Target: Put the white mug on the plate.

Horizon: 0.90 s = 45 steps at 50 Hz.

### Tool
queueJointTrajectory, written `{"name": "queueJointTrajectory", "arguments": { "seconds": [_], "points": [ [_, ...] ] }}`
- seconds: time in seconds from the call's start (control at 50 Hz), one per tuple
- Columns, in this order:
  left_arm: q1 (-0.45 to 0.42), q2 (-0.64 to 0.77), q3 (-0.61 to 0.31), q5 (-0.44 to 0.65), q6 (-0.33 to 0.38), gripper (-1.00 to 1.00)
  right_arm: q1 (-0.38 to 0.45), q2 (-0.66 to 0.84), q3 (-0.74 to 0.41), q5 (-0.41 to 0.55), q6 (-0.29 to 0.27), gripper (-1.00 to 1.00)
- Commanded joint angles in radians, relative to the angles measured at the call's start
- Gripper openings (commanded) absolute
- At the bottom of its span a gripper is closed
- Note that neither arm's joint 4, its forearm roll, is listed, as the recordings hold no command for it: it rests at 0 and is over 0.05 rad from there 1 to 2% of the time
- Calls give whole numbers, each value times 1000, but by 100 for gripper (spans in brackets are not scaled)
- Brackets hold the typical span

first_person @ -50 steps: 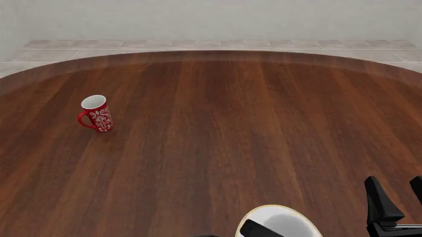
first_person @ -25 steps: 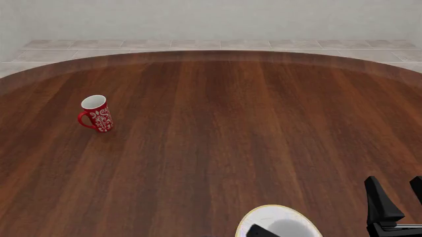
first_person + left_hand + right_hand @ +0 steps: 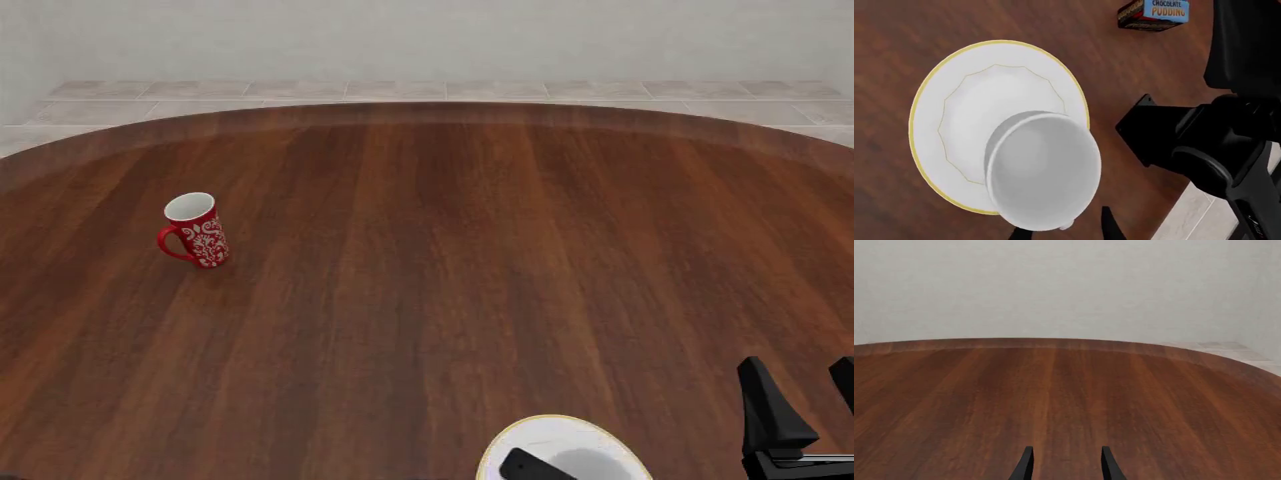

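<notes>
Wood table [image 3: 894,30]: glossy white mug [image 3: 1044,172] over gold-rimmed plate [image 3: 974,85].

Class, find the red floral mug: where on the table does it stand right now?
In the front view the red mug stands upright on the table's far left, alone, well away from the plate at the near edge.
</notes>
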Motion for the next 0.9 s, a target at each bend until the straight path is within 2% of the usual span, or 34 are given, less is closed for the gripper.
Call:
{"name": "queueJointTrajectory", "arguments": {
  "seconds": [0.02, 0.4, 0.9],
  "points": [
    [17, -13, 2, 9, 13, 100, 2, -3, 2, 1, 0, 100],
    [-3, -94, -16, 94, 15, 100, 1, -3, 2, 1, 0, 100],
    [45, -328, 80, 167, 49, 100, 1, -3, 2, 1, 0, 100]
  ]
}}
